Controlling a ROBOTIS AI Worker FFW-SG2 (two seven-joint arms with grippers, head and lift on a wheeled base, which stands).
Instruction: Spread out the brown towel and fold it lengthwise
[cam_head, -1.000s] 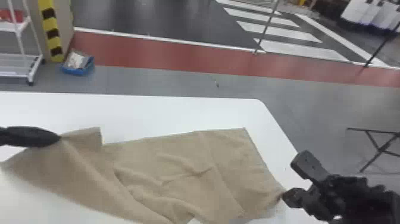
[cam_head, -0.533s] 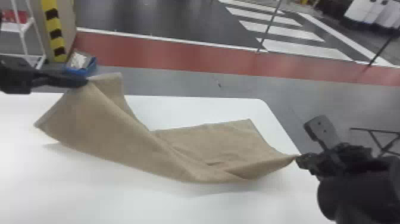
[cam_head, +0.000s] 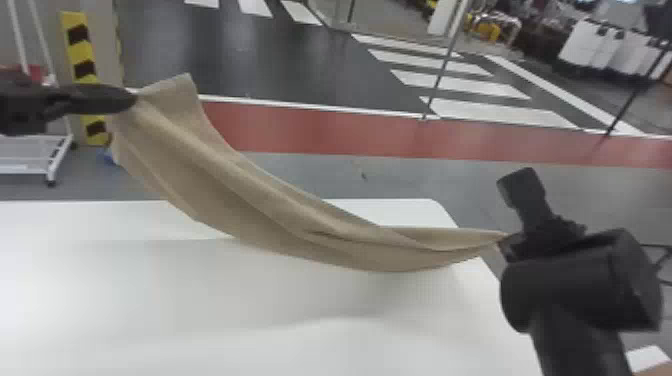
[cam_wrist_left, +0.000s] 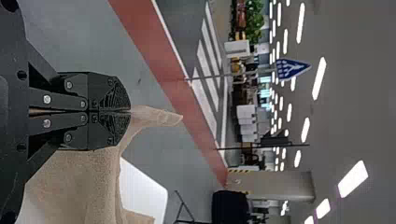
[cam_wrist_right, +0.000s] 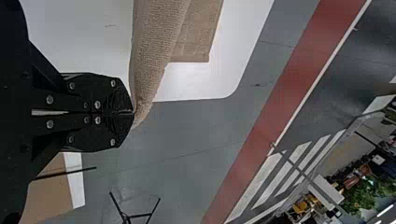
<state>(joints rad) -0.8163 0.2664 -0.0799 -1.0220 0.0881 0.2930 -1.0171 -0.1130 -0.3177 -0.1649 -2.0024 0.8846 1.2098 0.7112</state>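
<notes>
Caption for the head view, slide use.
Left claw and right claw stretch the brown towel in a sagging span above the white table.

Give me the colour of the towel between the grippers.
The towel is light brown, close to tan; the head view shows it best.

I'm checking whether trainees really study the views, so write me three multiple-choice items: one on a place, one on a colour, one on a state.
1. Where is the towel?
A) On the floor
B) Between the left tool and the right tool
C) On a shelf

2. What colour is the tabletop?
A) White
B) Red
C) Black

3. How does the towel look?
A) Folded into a square
B) Rolled tight
C) Sagging, with loose folds

Key:
1 B: each tool grips it at one end.
2 A: its pale surface shows below the cloth.
3 C: its middle dips and creases run along it.
</notes>
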